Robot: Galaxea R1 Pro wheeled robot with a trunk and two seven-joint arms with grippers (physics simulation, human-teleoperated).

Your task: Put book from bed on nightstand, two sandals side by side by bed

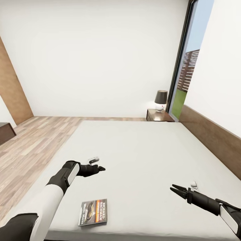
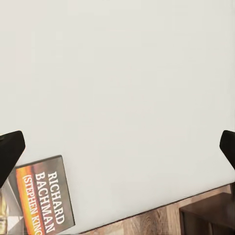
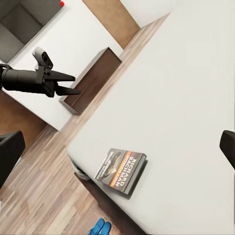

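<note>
The book [image 1: 93, 212] lies flat on the bed's grey-beige mattress [image 1: 144, 157], close to its near edge, with the cover up. My left gripper [image 1: 101, 169] hovers open over the mattress a little beyond the book. In the left wrist view the book [image 2: 41, 200] sits near one dark fingertip [image 2: 10, 152]. My right gripper [image 1: 172, 187] is open above the mattress, well to the right of the book. A nightstand [image 1: 160, 115] with a dark-shaded lamp [image 1: 161, 99] stands at the bed's far corner. A bit of blue sandal [image 3: 102, 228] shows on the floor beside the bed, below the book [image 3: 121, 171].
A long low dark cabinet [image 1: 5, 132] stands against the wall on the left, across wood-plank floor [image 1: 30, 150]. The dark headboard [image 1: 214, 140] runs along the bed's right side. A tall dark-framed window [image 1: 185, 67] lies behind the nightstand.
</note>
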